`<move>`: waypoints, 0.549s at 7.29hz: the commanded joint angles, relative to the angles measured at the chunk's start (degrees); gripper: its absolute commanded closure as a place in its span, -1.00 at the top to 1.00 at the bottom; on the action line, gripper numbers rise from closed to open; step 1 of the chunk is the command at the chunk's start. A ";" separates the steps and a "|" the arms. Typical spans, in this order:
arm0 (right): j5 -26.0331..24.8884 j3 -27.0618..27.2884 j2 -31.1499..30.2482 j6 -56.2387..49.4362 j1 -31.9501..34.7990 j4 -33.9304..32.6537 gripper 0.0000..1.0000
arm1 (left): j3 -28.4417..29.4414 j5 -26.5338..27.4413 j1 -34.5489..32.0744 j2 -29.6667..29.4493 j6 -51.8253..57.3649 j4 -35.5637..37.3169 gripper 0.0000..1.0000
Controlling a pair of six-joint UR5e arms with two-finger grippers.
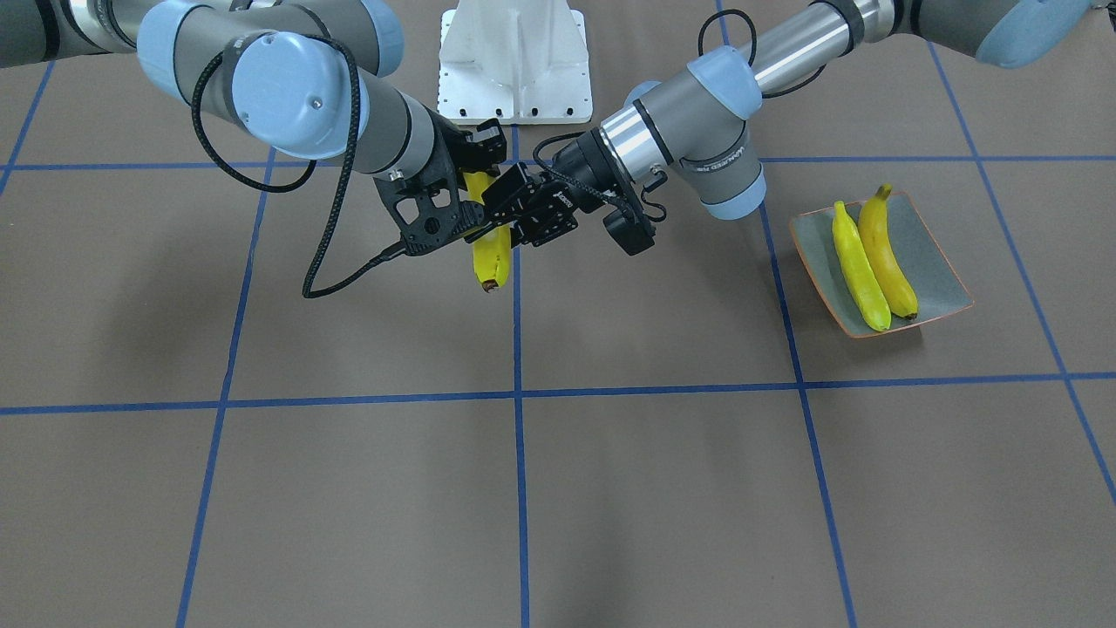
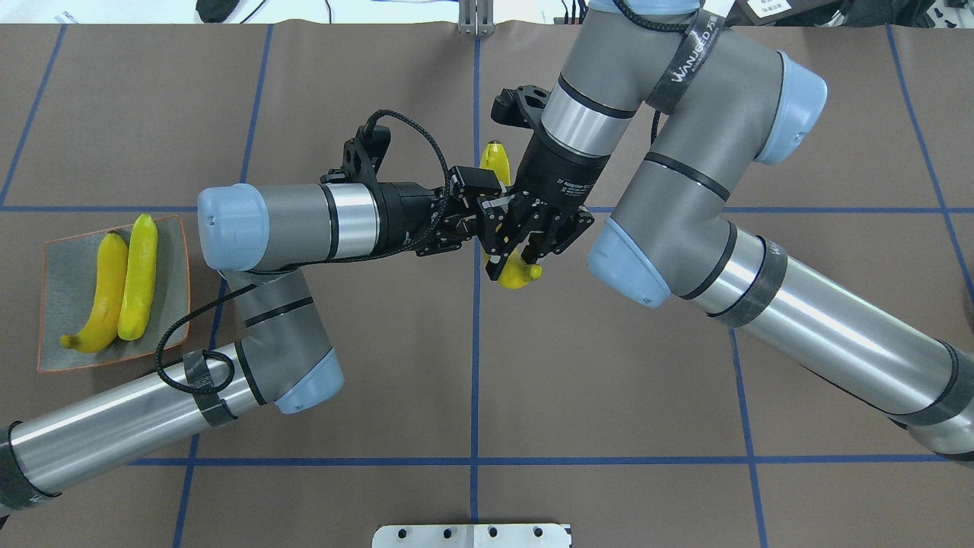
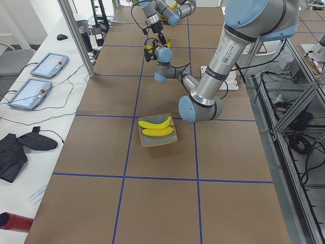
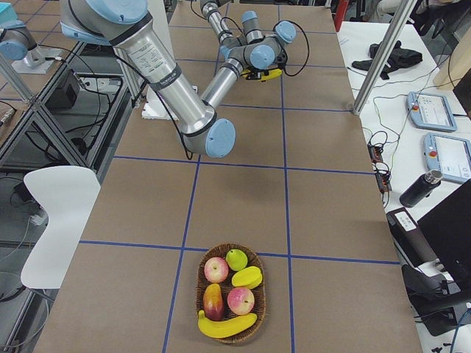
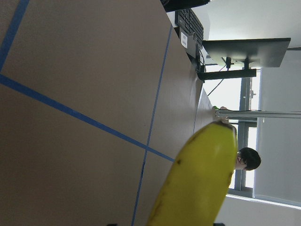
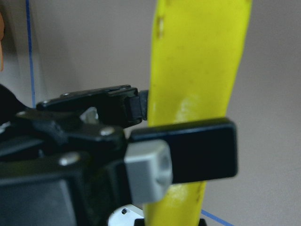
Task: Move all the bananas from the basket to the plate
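One yellow banana (image 1: 491,257) hangs in the air over the table's middle. My right gripper (image 2: 517,255) comes down from above and is shut on it near its robot-side end. My left gripper (image 2: 491,217) reaches in sideways, one finger over and one under the banana (image 6: 197,61), and is still closing on it. On the robot's left the grey-green plate (image 1: 937,270) holds a lemon-yellow banana (image 1: 859,266) and a golden one (image 1: 888,253), side by side. At the far right end of the table the wicker basket (image 4: 263,294) holds another banana (image 4: 224,325) among other fruit.
The basket also holds two red apples, a green fruit and a mango. The white robot base plate (image 1: 514,61) sits at the table's robot side. Blue tape lines grid the brown table. Tablets (image 3: 48,63) lie on a side desk, and a person (image 5: 247,160) shows far off.
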 commanded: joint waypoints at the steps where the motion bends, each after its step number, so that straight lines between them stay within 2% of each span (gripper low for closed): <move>1: 0.63 -0.04 -0.18 0.87 -0.02 0.28 -0.17 | -0.01 -0.14 0.00 0.51 0.49 -0.08 -1.00; 2: 0.55 0.14 -0.36 2.70 -0.02 0.37 0.97 | -0.09 -0.32 0.00 0.51 0.41 -0.08 -1.00; 4: 0.55 0.14 -0.36 4.99 -0.02 0.37 0.99 | -0.10 -0.41 0.00 0.59 0.41 -0.08 -1.00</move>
